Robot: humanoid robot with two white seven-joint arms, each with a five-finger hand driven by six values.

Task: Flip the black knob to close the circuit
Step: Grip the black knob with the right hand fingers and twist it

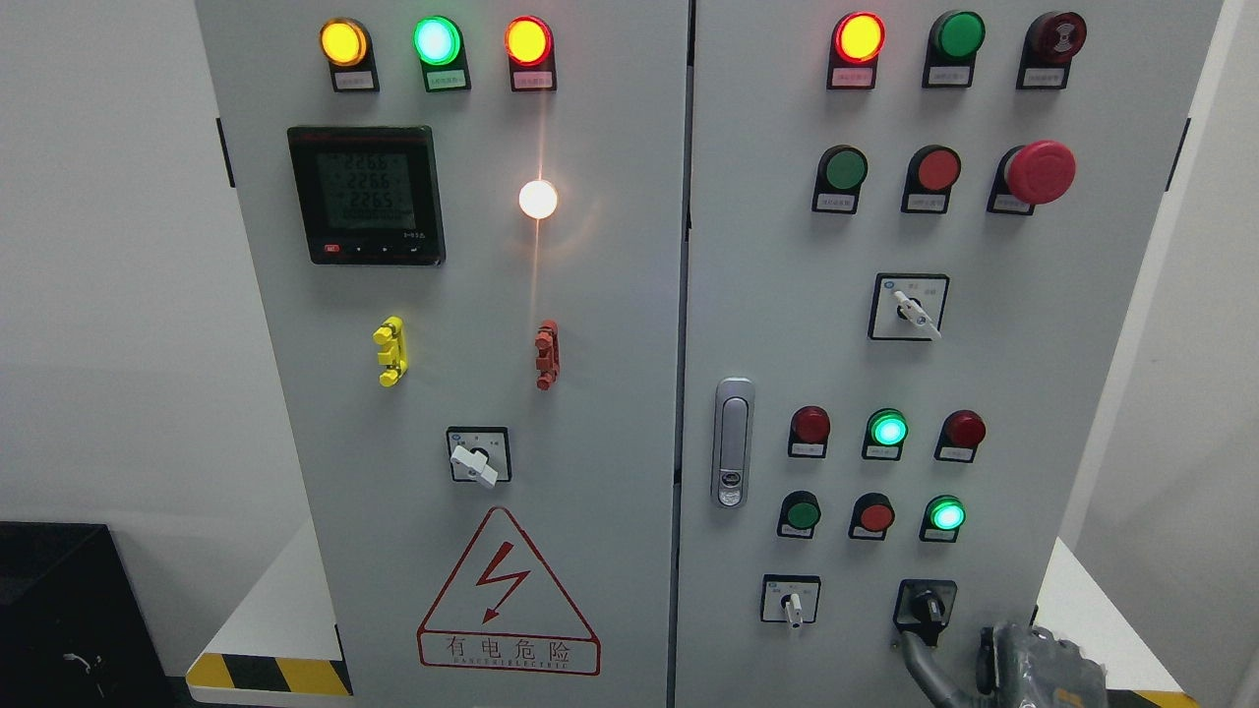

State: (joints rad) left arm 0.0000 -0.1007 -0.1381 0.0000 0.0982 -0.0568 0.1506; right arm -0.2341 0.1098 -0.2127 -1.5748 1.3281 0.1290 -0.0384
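We are watching the right hand (1033, 664) reaching the black knob (926, 607) at five o'clock on the cabinet (590, 295), fingers (920, 661) touching beneath it, grasp unclear; next, we judge, comes turning it.

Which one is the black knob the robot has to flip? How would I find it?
Look at the right door of the grey cabinet and go down to its bottom row. Two switches sit there: the white-handled switch on the left and the black knob on the right, just above the right hand. It is the only all-black one.
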